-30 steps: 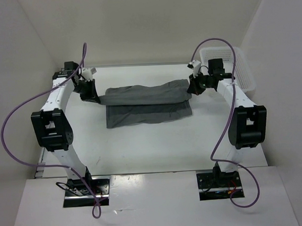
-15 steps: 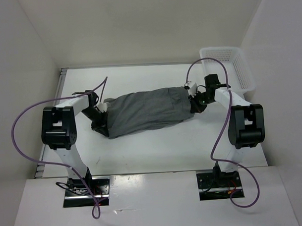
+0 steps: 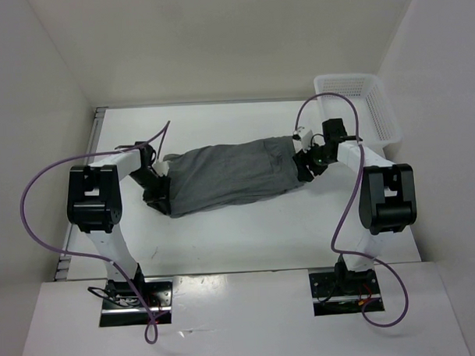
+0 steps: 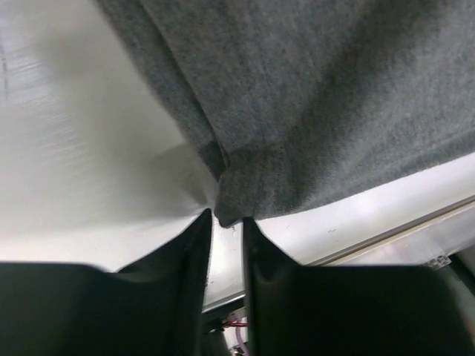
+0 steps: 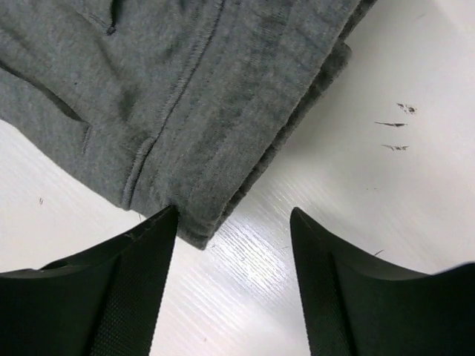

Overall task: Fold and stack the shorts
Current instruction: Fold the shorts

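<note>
The shorts (image 3: 229,174) now lie folded on the surface (image 3: 224,233), lowered since before. Left pincer (image 4: 226,219) gapes slightly, right pincer (image 5: 234,211) widely.

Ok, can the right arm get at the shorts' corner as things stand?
Probably yes: the right tool is open, a corner of the shorts lies flat right at its jaws, and nothing sits between.

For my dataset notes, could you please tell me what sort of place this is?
Likely a lab robot cell: white walled-in table, soft mid-grey fabric shorts, white mesh plastic basket.
</note>
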`<state>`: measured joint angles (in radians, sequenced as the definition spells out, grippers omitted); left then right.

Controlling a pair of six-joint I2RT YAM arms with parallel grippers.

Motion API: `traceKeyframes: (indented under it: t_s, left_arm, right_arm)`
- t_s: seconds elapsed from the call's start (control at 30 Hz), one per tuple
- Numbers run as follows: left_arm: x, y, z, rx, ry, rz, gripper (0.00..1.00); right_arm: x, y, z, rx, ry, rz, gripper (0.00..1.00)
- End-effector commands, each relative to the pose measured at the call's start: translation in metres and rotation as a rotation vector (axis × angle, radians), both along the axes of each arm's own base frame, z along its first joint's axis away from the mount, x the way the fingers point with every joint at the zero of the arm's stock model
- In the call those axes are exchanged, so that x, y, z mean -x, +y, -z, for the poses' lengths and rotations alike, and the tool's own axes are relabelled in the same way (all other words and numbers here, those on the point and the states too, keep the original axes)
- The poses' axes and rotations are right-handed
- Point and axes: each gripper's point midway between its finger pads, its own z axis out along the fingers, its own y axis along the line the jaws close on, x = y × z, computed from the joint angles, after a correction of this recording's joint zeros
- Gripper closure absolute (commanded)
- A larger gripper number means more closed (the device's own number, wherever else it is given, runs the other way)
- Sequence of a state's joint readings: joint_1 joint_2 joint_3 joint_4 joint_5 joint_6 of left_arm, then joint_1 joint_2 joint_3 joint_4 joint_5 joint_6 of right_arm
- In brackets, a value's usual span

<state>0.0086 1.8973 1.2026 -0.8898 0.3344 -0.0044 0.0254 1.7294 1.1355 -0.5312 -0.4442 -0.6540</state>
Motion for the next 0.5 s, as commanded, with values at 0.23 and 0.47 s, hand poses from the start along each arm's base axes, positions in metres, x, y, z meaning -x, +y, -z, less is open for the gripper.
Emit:
traceKeyframes:
  t_s: [0.23,0.47]
  left_arm:
    - [-0.001,-0.01,-0.025,0.115,0.022,-0.038,0.46]
    - [0.006,-0.031,-0.02,0.074,-0.059,0.072,0.41]
  right_arm:
    - [0.013,0.009,0.016,-0.045,0.04,0.018,0.28]
    - [0.017,0.029,0.034,-0.016,0.063,-0.06,0.32]
